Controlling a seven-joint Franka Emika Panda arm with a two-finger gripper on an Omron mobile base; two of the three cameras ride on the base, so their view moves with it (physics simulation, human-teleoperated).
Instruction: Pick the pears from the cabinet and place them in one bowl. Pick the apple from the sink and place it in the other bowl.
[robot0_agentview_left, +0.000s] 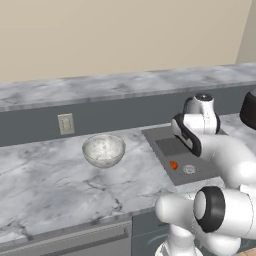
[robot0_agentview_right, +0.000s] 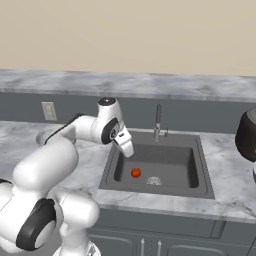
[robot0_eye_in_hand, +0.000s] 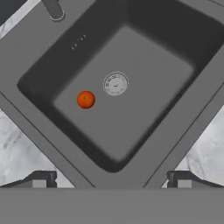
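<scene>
The apple (robot0_eye_in_hand: 85, 99), small, round and red-orange, lies on the floor of the dark grey sink (robot0_agentview_right: 201, 150), left of the drain (robot0_eye_in_hand: 115, 83). It also shows in the base views (robot0_agentview_left: 173, 165) (robot0_agentview_right: 135, 173). My gripper (robot0_eye_in_hand: 111, 179) hangs open above the sink's left part, pointing down into the basin, with nothing between its fingers (robot0_agentview_right: 126, 147). It is well above the apple. The clear glassy bowl (robot0_agentview_left: 103, 150) stands on the marble counter left of the sink. The pears are out of view.
A thin grey faucet (robot0_agentview_right: 158, 122) rises behind the sink. A large dark rounded object (robot0_agentview_right: 247, 135) stands on the counter at the right. A wall outlet (robot0_agentview_left: 65, 123) sits on the grey backsplash. Marble counter (robot0_agentview_left: 45, 185) stretches left of the bowl.
</scene>
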